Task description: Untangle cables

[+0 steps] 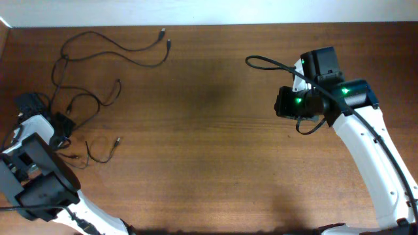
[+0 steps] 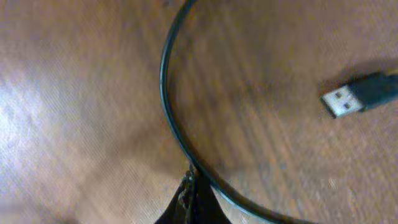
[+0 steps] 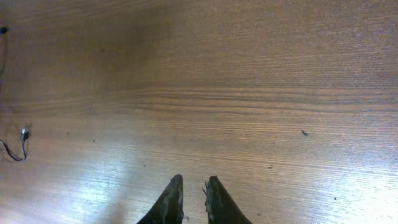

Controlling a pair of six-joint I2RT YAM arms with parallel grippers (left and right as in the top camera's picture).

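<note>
Trouble, as we judge it, comes mostly from pulling with nothing anchored. On the wooden table [image 1: 215,150] the right arm [image 1: 366,143] sits toward the right edge, well apart from the work. The left arm [image 1: 39,176] crowds the left edge, and the cables [image 1: 85,98] lie strewn from beside it up to the far left corner, some strands looping out, others crossing near the wrist.

The left gripper [image 2: 193,199] has its fingers pressed together, and one cord [image 2: 165,93] curves right against their tip. We cannot tell whether it is pinched or merely alongside. If it is caught, a drag could haul the whole bunch along or cinch the crossings tighter. If not, the pull would come away empty.

The right gripper [image 3: 194,186] hangs over bare wood, fingers narrowly parted and holding nothing, so it offers no counter-hold. The USB plug [image 2: 348,99] lying near that loop could hook a strand when dragged.
</note>
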